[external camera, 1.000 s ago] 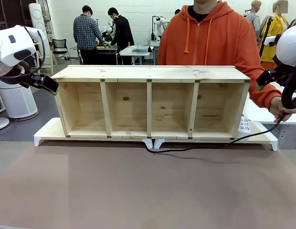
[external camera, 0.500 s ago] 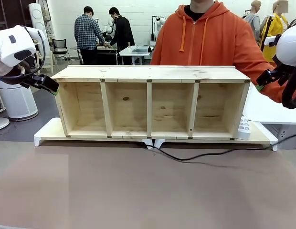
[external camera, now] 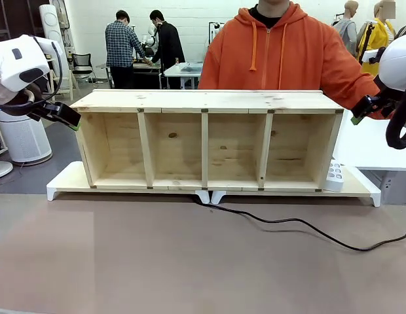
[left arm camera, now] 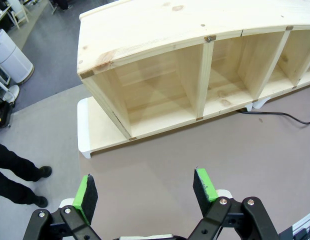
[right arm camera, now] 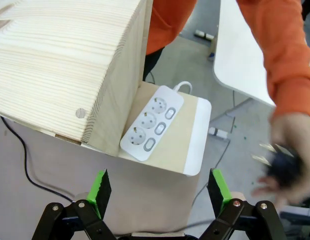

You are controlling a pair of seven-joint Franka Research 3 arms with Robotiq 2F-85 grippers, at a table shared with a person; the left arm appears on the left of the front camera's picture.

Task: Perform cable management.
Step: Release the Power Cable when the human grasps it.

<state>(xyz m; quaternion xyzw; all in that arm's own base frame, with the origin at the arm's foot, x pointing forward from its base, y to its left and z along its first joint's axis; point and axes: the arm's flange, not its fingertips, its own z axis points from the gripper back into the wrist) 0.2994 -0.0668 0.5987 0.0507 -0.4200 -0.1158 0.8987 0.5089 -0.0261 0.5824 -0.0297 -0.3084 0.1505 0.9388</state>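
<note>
Lying loose: the cable (external camera: 301, 224), thin, black and slack, snaking over the brown tabletop (external camera: 157, 261) from under the wooden shelf (external camera: 206, 140) off toward the right edge. Seemingly barely beginning, nothing tidied yet. Blurring by the white power strip (right arm camera: 152, 122), the person's hand (right arm camera: 282, 165), perhaps gripping the plug. Hovering empty and spread wide: left pincer (left arm camera: 145, 192), right pincer (right arm camera: 157, 190).

Shelf unit (external camera: 206, 140) of pale unfinished pine, visible grain and knots, on a smooth white-edged base board (external camera: 65, 180); tabletop (external camera: 157, 261) matt brown; power strip (right arm camera: 152, 121) glossy white plastic; cable (external camera: 301, 226) smooth black sheathing; person's hoodie (external camera: 281, 55) orange fleece cloth.
</note>
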